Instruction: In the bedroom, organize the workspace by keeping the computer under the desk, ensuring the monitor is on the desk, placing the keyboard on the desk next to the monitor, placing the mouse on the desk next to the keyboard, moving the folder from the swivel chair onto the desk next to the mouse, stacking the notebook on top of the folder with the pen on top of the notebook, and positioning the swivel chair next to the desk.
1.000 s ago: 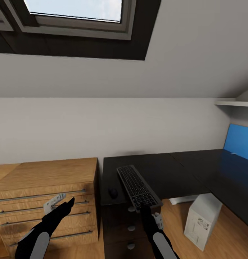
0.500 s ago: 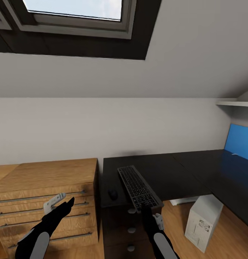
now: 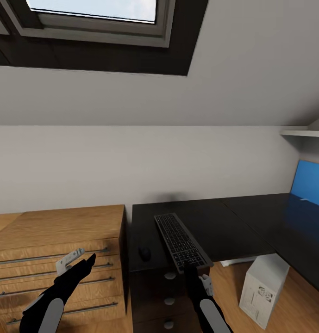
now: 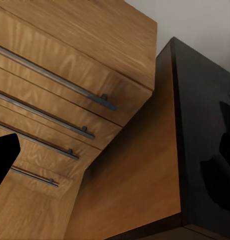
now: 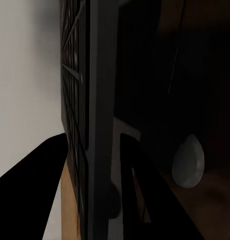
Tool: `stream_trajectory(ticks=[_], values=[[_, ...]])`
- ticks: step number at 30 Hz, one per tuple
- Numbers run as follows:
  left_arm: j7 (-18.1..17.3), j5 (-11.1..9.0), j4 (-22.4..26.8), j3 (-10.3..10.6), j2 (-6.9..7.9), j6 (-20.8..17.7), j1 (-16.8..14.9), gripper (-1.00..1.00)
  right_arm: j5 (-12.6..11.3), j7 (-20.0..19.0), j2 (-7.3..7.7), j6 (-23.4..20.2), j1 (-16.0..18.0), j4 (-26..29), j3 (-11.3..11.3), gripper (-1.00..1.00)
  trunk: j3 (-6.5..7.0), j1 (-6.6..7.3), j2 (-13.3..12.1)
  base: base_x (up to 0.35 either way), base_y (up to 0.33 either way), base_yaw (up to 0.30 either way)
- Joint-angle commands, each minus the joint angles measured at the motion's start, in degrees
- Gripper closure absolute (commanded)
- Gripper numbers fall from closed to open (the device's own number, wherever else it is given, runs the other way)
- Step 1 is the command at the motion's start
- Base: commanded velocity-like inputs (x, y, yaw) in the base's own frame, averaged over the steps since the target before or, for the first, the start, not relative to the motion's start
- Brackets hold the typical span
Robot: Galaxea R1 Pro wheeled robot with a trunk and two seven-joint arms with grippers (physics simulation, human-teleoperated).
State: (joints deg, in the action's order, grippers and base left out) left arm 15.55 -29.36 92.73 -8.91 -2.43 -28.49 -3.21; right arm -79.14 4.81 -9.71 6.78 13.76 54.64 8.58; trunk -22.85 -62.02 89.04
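Head view | right gripper [image 3: 190, 266] clamps slim grey-keyed keyboard [image 3: 181, 241] | left gripper [image 3: 78, 260] prob. apart

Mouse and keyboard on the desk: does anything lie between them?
Nothing: head view shows bare black desk top between the mouse and the keyboard.

Mouse [image 3: 144, 253] lies left of keyboard [image 3: 180, 240] on desk [image 3: 233, 222].

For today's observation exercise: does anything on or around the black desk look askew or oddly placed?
Yes. The keyboard lies slanted across the desk, its near end jutting past the front edge, where the right gripper pinches it. The mouse sits beside it. The computer stands on the floor, upright.
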Motion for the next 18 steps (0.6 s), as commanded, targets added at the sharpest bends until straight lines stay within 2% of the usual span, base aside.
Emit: stream_trajectory(ticks=[1,7,8,18], values=[[0.4,-0.6,0.1,-0.1,-0.04,-0.2,0.0,-1.0,-0.6,0.2,0.04,0.4,0.0,0.1,0.2,1.0,-0.07,0.0,0.0,0.0,0.0,0.0],[0.4,-0.6,0.1,-0.1,-0.04,-0.2,0.0,-1.0,-0.6,0.3,0.04,0.4,0.0,0.0,0.2,1.0,-0.07,0.0,0.0,0.0,0.0,0.0],[0.4,-0.6,0.1,-0.1,-0.04,-0.2,0.0,-1.0,-0.6,0.3,0.04,0.4,0.0,0.1,0.2,-1.0,-0.07,0.0,0.0,0.0,0.0,0.0],[0.4,-0.6,0.1,-0.1,-0.04,-0.2,0.0,-1.0,-0.6,0.4,0.03,0.4,0.0,0.1,0.2,-1.0,-0.07,0.0,0.0,0.0,0.0,0.0]])
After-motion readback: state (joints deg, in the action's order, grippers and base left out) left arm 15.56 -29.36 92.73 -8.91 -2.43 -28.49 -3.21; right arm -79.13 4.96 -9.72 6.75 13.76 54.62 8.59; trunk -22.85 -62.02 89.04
